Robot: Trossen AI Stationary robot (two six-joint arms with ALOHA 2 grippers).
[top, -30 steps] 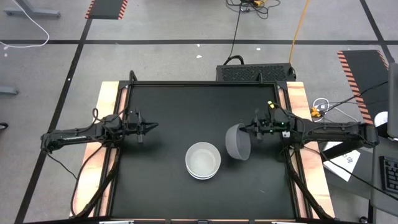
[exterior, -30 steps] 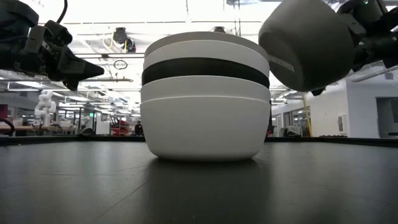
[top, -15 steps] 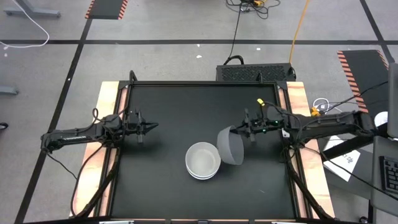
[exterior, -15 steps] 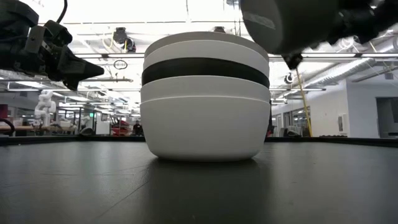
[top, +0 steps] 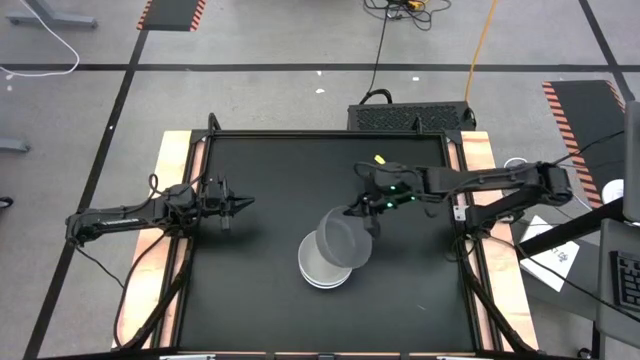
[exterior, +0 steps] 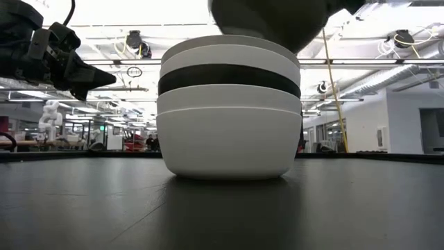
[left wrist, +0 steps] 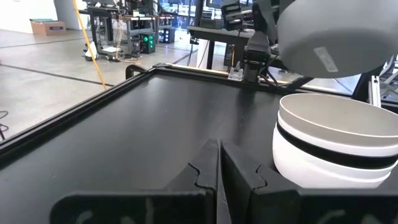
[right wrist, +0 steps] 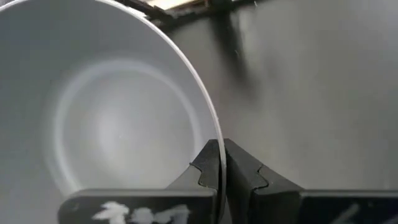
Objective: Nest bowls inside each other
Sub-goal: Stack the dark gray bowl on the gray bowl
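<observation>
Grey bowl (top: 342, 240) pinched in right hand (top: 366, 212).

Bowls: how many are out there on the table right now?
6, as far as the rims show. Five sit nested in one stack mid-table: white, white, black, white, and a pale one on top. The grey bowl hangs above the stack, pinched by the right gripper. Others may be hidden inside.

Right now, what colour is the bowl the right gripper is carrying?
Grey. The held bowl hangs over the stack; the high view shows it best.
</observation>
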